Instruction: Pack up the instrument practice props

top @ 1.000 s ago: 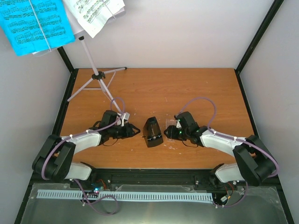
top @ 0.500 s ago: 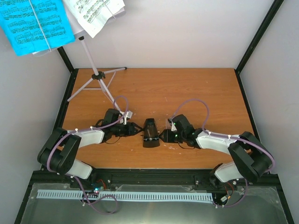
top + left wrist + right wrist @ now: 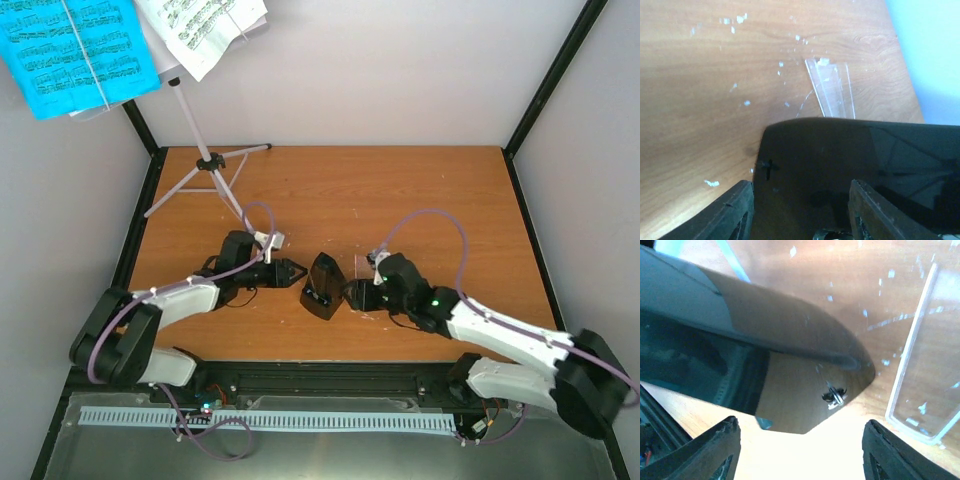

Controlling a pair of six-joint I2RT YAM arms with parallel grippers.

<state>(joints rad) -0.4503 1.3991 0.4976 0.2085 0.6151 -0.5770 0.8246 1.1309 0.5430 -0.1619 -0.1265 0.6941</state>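
The black metronome (image 3: 323,284) sits on the bench (image 3: 400,190) a little left of the middle and closer to the near edge than to the far one. It lies between the two hands, and its long side is skewed to the bench edges. The left hand (image 3: 293,270) reaches in from the left, with its tip right at the metronome's left side. In the left wrist view its two fingers (image 3: 742,210) stand apart and the dark body fills the gap between them, running on past the right finger. I cannot tell whether they press on it or only frame it.

The right hand (image 3: 352,293) comes in from the right, low over the bench. It is released: in its wrist view both fingers (image 3: 722,455) are spread wide, and the metronome's rounded black end hangs ahead of them with bare, bright wood below it.

The clear cover (image 3: 832,92) is off the metronome. It lies flat on the bench just beside it, on the side toward the right edge, and small white flecks (image 3: 735,22) are scattered on the wood around it.

The thin silver music stand (image 3: 205,160) stands on its tripod at the far left corner of the bench. High up on it are the blue sheets (image 3: 70,50) and, to their right, the white sheets (image 3: 205,25), which mostly hide its tray.
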